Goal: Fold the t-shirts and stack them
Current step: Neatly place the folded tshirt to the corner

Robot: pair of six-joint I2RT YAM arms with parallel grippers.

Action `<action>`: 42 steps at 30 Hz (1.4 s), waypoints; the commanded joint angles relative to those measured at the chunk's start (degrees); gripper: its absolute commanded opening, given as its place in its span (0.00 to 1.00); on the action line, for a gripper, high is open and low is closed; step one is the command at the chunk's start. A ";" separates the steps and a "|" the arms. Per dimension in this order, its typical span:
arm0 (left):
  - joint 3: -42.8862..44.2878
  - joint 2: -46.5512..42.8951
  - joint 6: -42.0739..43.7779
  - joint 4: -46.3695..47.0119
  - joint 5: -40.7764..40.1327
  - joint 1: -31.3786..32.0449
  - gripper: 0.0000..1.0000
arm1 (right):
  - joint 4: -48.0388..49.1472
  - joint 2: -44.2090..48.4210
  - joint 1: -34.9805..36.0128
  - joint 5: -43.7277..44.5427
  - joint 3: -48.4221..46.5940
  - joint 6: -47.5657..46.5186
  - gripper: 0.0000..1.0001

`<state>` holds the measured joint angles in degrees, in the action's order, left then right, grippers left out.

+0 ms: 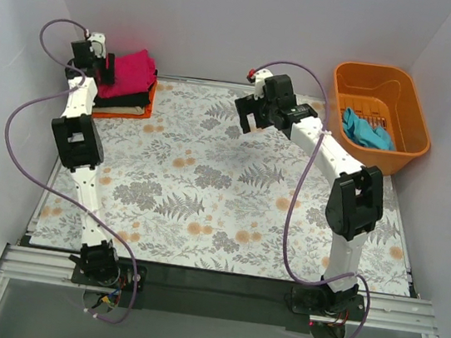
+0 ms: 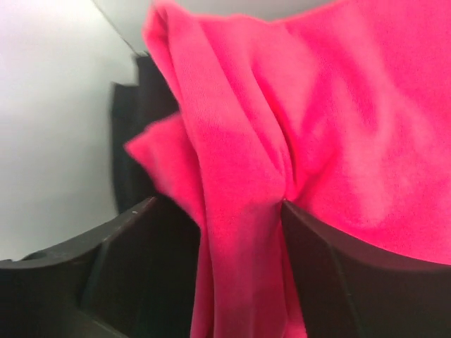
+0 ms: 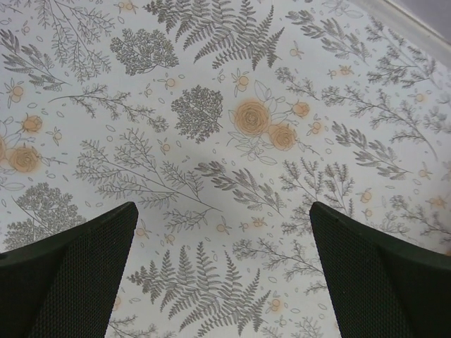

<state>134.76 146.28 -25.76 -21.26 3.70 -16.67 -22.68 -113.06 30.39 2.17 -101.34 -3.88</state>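
Where the left arm reaches into the far left corner of the table, the left gripper (image 1: pixel 99 63) is seen lowered onto a folded pile (image 1: pixel 130 101) of shirts. That pile is topped by the magenta-pink t-shirt (image 1: pixel 132 70), which lies bunched rather than flat, with black, white and orange layers seen beneath it. In the left wrist view a ridge of the magenta-pink t-shirt (image 2: pixel 296 127) is seen between the two dark fingers (image 2: pixel 141 239), and the jaws of the left gripper (image 2: pixel 218 204) are opening around that cloth. A dark layer is glimpsed behind the pink fabric, though it is too blurred to be made out further.

Toward the middle, the floral tablecloth (image 1: pixel 207 183) is spread across the work surface. Over its far middle part, the right gripper (image 1: pixel 254 116) is held above the cloth, well apart from the pile. In the right wrist view its jaws are spread wide with nothing between them, and only the fern and flower print of the floral tablecloth (image 3: pixel 232 113) is seen under the right gripper (image 3: pixel 222 211).

At the far right, an orange basket (image 1: pixel 414 141) is set at the table's corner. Inside it the teal-blue t-shirt (image 1: pixel 367 130) is left crumpled against the bottom.
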 commanded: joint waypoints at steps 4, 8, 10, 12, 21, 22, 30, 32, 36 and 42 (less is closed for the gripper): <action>3.41 -12.85 4.14 -3.26 -3.00 -0.73 0.71 | -1.14 9.86 -1.56 2.13 0.70 -8.77 0.98; 0.86 -19.78 -1.21 -4.40 -3.81 -4.68 0.73 | -2.28 15.04 -4.37 1.87 2.46 -11.41 0.98; 0.07 -21.81 -3.94 -7.56 0.86 -6.70 0.73 | -2.98 16.72 -5.78 1.69 3.69 -12.11 0.98; -3.77 -25.40 -3.60 -10.11 4.36 -6.80 0.72 | -3.25 19.27 -6.92 0.21 4.74 -12.20 0.98; -12.68 -26.32 -12.64 -10.91 23.88 -6.71 0.17 | -3.25 24.90 -7.81 -1.74 12.66 -10.01 0.98; -11.63 -23.96 -13.95 -11.00 24.76 -6.71 0.15 | -3.16 24.73 -7.89 -3.30 12.92 -9.92 0.98; -4.42 -12.70 -17.48 -9.51 20.92 -6.10 0.09 | -3.34 19.90 -7.81 -4.55 11.52 -8.86 0.98; -3.11 -10.76 -17.83 -9.16 18.46 -6.10 0.10 | -3.69 18.23 -7.81 -4.81 10.90 -8.51 0.98; -1.43 -5.67 -17.14 -8.54 7.04 -6.10 0.12 | -4.48 16.47 -7.81 -4.81 9.67 -8.34 0.98; -1.43 -4.77 -14.50 -6.00 -3.00 -6.10 0.17 | -5.18 15.85 -7.89 -4.46 9.32 -8.86 0.98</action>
<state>131.55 143.09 -42.02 -29.82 8.84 -22.28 -27.75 -98.00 22.52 -1.87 -88.77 -13.26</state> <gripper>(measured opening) 0.159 0.984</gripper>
